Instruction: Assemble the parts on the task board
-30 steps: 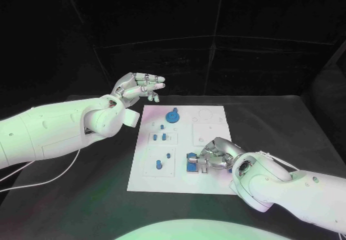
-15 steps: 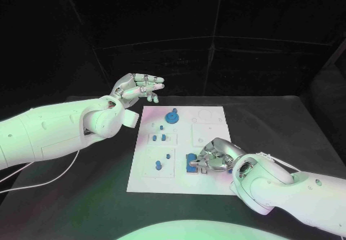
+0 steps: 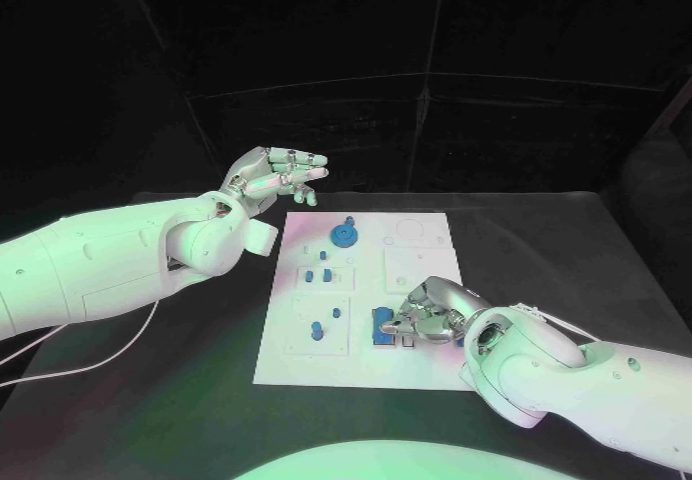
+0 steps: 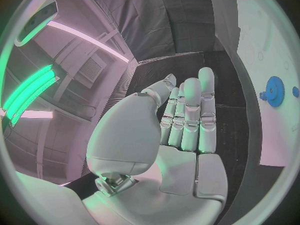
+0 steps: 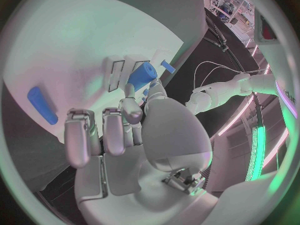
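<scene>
A black table (image 3: 173, 400) spreads under coloured light, dark drapes closing off the room behind it. Nearest the camera, the right hand (image 3: 428, 312) hovers over the near right part of the white task board (image 3: 303, 365), its fingers curled in above a blue block-shaped part (image 3: 385, 327) at the board's near edge region; in the right wrist view the thumb and a fingertip show against a blue cylinder-like part (image 5: 142, 76), while the other fingers (image 5: 80, 135) hang bent beside it. A separate blue peg (image 5: 41, 105) lies flat on the board, apart from that hand. Toward the middle of the board, several small blue pieces (image 3: 325, 273) stand in pale square recesses. Farther back, a round blue gear (image 3: 345, 235) sits near the board's far left corner. Beyond the board's far left edge, the left hand (image 3: 274, 176) is raised above the table, fingers extended and close together, holding nothing.
</scene>
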You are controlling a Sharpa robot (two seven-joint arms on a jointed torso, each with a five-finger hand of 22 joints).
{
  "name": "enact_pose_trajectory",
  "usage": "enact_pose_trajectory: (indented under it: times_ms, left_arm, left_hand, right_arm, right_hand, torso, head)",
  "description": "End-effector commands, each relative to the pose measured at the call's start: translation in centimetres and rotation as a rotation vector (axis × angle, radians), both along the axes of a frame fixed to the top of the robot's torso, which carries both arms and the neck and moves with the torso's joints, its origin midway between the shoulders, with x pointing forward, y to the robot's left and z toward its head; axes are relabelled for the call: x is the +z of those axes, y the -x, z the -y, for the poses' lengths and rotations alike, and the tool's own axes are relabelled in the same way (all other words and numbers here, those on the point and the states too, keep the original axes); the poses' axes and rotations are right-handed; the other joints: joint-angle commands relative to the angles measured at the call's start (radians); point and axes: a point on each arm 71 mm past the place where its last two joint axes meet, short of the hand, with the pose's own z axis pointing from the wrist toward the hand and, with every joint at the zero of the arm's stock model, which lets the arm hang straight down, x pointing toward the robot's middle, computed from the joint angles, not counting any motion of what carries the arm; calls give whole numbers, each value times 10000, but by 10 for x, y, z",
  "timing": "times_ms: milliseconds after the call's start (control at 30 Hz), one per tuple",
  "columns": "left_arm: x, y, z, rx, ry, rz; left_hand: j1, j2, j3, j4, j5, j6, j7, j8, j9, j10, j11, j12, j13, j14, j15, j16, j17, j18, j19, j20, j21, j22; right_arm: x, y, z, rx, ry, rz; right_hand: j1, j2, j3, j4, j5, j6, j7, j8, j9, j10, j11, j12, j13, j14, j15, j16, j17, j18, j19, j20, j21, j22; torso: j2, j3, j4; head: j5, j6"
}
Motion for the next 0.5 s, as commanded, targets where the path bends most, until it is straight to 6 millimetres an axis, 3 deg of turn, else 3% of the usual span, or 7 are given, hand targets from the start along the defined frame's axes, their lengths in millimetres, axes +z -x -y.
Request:
enact_pose_trajectory:
  times_ms: [33, 233, 500]
  left_arm:
    - [1, 0, 1, -103, 96, 43]
    - [1, 0, 0, -86, 92, 45]
    - [2, 0, 0, -74, 92, 52]
  left_hand:
    - [21, 114, -63, -15, 16, -83, 6, 22, 8, -45, -10, 31, -9, -64, -5, 54, -10, 137, 7, 50, -67, -11]
    - [21, 114, -63, -15, 16, -83, 6, 22, 8, -45, -10, 31, -9, -64, -5, 54, -10, 137, 7, 50, -67, -11]
    - [21, 114, -63, -15, 16, -83, 6, 22, 8, -45, -10, 31, -9, -64, -5, 54, -10, 137, 7, 50, -67, -11]
  right_arm:
    - [-2, 1, -2, 254, 344, -246]
    - [-2, 1, 0, 308, 595, -191]
    - [-1, -1, 5, 109, 726, 42]
  right_hand:
    - [261, -8, -1, -127, 50, 66, -21, 80, 35, 76, 10, 45, 20, 547, -99, 51, 12, -120, 542, -93, 34, 2022]
    - [1008, -60, -6, -655, -462, 19, -13, 165, 132, 89, 5, 47, 71, 549, -109, 61, 47, -126, 556, -113, 46, 2044]
    - [1174, 53, -13, -803, -484, 58, -31, 239, 193, 144, -10, 130, 153, 560, -116, 93, 108, -138, 588, -115, 75, 2084]
  torso:
    - [1, -1, -2]
    - [2, -5, -19]
    - [1, 3, -3]
  head:
    - [15, -8]
    - [11, -41]
    - [10, -42]
